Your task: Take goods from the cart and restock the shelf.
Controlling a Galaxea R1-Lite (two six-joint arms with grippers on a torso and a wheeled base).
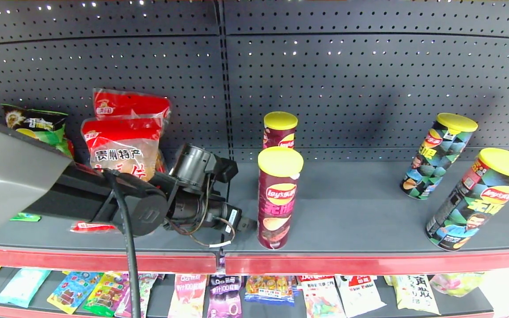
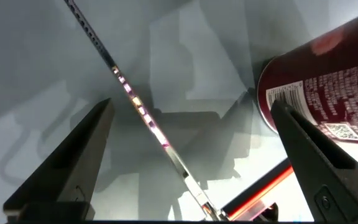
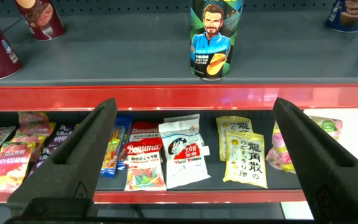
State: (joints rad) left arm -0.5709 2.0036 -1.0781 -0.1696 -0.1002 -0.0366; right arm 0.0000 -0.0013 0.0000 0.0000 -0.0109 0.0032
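A maroon chips can with a yellow lid [image 1: 279, 198] stands upright near the shelf's front edge, and a second one [image 1: 279, 130] stands behind it. My left gripper [image 1: 246, 223] lies low on the shelf board [image 1: 351, 216], just left of the front can. In the left wrist view the left gripper [image 2: 191, 162] is open. The maroon can [image 2: 328, 93] sits beside one finger [image 2: 309, 155], outside the gap. My right gripper [image 3: 194, 174] is open and holds nothing. It hangs in front of the red shelf edge [image 3: 185, 96], below a dark patterned can [image 3: 213, 37].
Two dark patterned cans [image 1: 440, 154] [image 1: 480, 198] stand on the right of the shelf. Red snack bags [image 1: 124, 137] and a green bag [image 1: 38, 126] lean at the back left. The shelf below holds several snack packets [image 1: 219, 293]. Pegboard backs the shelf.
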